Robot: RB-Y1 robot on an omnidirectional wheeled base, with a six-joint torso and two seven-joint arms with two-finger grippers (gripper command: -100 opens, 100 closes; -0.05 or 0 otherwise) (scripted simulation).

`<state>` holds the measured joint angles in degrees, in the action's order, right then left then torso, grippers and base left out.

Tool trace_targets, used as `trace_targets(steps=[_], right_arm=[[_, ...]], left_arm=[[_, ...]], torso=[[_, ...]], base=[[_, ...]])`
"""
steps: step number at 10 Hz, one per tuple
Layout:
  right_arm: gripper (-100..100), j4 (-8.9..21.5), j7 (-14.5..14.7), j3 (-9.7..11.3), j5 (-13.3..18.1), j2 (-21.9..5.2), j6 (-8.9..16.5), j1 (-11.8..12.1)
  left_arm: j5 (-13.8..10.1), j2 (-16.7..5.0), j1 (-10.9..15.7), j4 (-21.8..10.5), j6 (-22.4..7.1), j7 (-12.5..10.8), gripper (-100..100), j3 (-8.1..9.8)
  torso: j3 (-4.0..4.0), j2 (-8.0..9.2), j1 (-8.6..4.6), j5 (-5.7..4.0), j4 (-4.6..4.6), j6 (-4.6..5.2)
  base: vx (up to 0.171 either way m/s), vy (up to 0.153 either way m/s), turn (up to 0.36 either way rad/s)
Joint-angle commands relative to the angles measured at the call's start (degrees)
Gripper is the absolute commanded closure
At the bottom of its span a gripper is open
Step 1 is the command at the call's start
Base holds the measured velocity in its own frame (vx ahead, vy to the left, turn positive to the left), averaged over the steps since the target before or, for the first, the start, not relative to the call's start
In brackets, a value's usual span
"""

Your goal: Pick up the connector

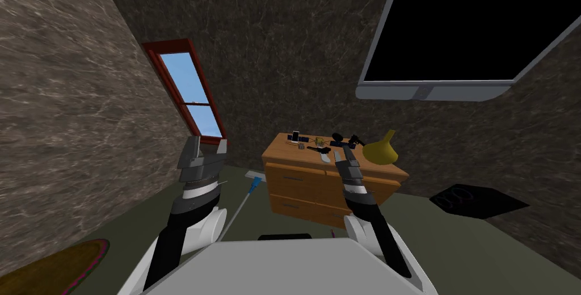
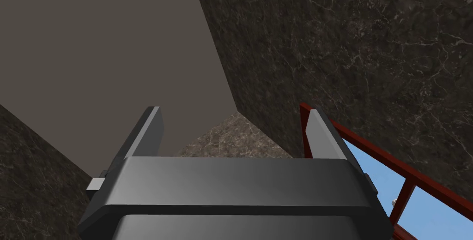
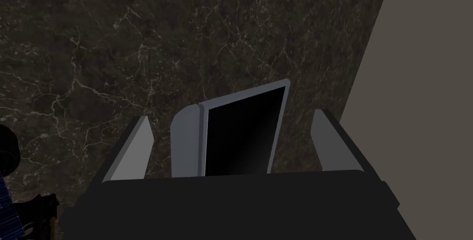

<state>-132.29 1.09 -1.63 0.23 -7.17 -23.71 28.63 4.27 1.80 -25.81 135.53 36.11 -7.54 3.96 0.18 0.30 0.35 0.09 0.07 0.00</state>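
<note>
Holding nothing, flat blades spread wide on left gripper near the left wall and right gripper over the boxy wooden dresser, with the connector, possibly that tiny pale piece, amid clutter left of a yellow funnel-shaped vase.

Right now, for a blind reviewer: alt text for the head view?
The right gripper hovers at a wooden dresser holding small objects and a yellow vase; the left gripper, open, is raised near a red-framed window. A dark screen hangs above.
</note>
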Motion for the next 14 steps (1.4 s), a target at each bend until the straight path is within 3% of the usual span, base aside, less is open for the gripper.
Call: trace_targets(steps=[1, 9, 14], right_arm=[[-100, 0.7, -0.7, -1.2, 0.0, -2.8, 0.4, 0.5], [-100, 5.5, -3.1, -5.7, 1.2, -13.6, 0.7, 2.7], [-100, 10.7, -5.3, -9.8, 3.1, -21.7, 0.4, 4.8]], left_arm=[[0.0, 0.0, 0.0, 0.0, 0.0, 0.0, 0, 0.0], [0.0, 0.0, 0.0, 0.0, 0.0, 0.0, 0, 0.0], [0.0, 0.0, 0.0, 0.0, 0.0, 0.0, 0, 0.01]], torso=[[0.0, 0.0, 0.0, 0.0, 0.0, 0.0], [-0.04, -0.07, -0.06, -0.03, -0.02, -0.01], [-0.05, -0.09, -0.14, -0.03, -0.01, 0.01]], base=[[-0.08, 0.081, 0.124], [-0.058, 0.087, 0.111], [-0.048, 0.08, 0.127]])
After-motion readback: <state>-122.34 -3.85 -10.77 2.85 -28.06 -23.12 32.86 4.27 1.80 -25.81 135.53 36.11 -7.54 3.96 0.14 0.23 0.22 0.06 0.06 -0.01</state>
